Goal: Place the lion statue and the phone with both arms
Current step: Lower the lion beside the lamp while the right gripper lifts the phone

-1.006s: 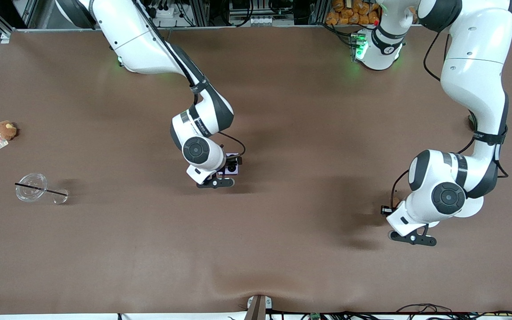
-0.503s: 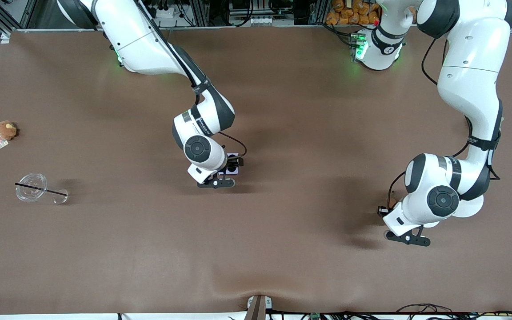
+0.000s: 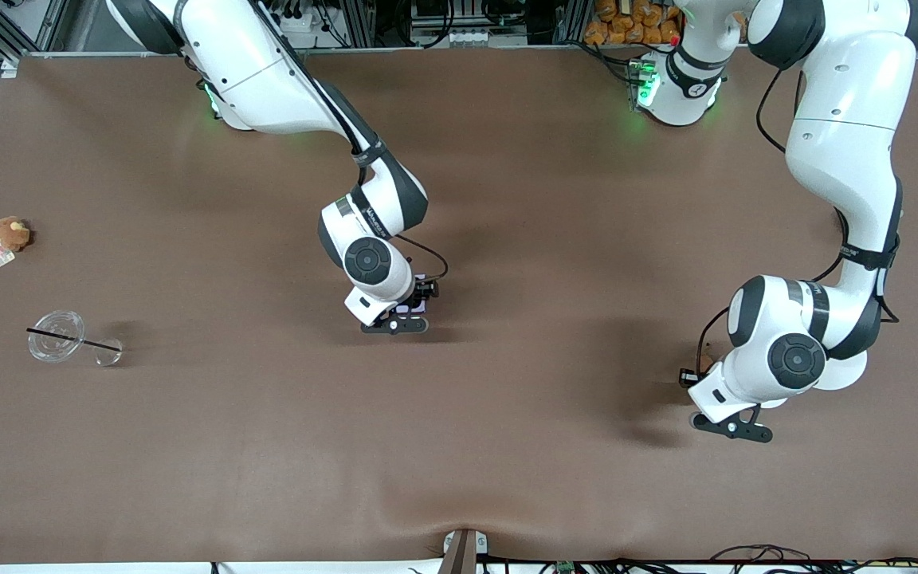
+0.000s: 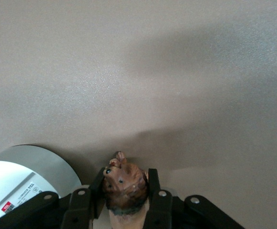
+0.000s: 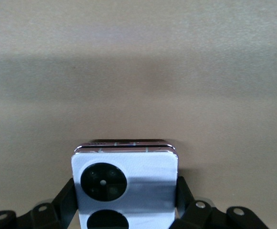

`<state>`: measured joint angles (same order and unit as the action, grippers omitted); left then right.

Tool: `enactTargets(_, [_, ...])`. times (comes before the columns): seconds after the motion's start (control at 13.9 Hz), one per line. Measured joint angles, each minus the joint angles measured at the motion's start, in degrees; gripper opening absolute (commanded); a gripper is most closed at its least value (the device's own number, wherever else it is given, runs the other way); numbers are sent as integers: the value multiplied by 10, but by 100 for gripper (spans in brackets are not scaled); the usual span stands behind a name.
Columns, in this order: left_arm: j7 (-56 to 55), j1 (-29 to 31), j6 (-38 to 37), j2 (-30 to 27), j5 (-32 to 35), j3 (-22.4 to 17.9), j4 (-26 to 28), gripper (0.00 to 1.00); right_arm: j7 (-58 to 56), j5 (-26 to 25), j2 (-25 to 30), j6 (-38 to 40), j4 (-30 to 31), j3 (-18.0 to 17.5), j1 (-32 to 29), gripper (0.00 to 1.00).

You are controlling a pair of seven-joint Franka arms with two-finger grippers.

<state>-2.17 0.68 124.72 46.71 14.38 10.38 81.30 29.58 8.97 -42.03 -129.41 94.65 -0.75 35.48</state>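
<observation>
The left arm carries its load low over the brown cloth-covered table (image 3: 507,446), while the right gripper has just closed on the phone, presumably to pick it up. The right gripper (image 5: 126,202), over the table's middle, clamps the pale lilac, nearly square folded phone (image 5: 125,188) by its side edges, leaving the black camera rings exposed; its hinged edge points away from the wrist. The left gripper (image 4: 128,202), over the left arm's end, pinches the small orange-brown lion statue (image 4: 124,183) at mid-body, its long axis between the fingers, dark head foremost.
</observation>
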Motion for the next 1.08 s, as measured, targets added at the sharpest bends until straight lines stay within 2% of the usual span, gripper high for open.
enactTargets(0.14, [0,0,0,0,0,0,-1,100,6,-8,0,34,-13,6,-3,0])
enactTargets(0.36, [0,0,0,-4,0,2,-5,100,10,-18,4,161,-80,16,-37,0])
enactTargets(0.5, [0,-2,-9,-16,0,4,-6,100,11,-39,21,209,-104,44,-58,0])
enactTargets(0.72, [0,-12,-50,-53,0,17,-10,100,-32,-53,45,226,-106,88,-110,0])
enactTargets(1.08, [-4,-65,-146,-147,0,20,-16,100,-115,-56,44,226,-96,96,-209,0])
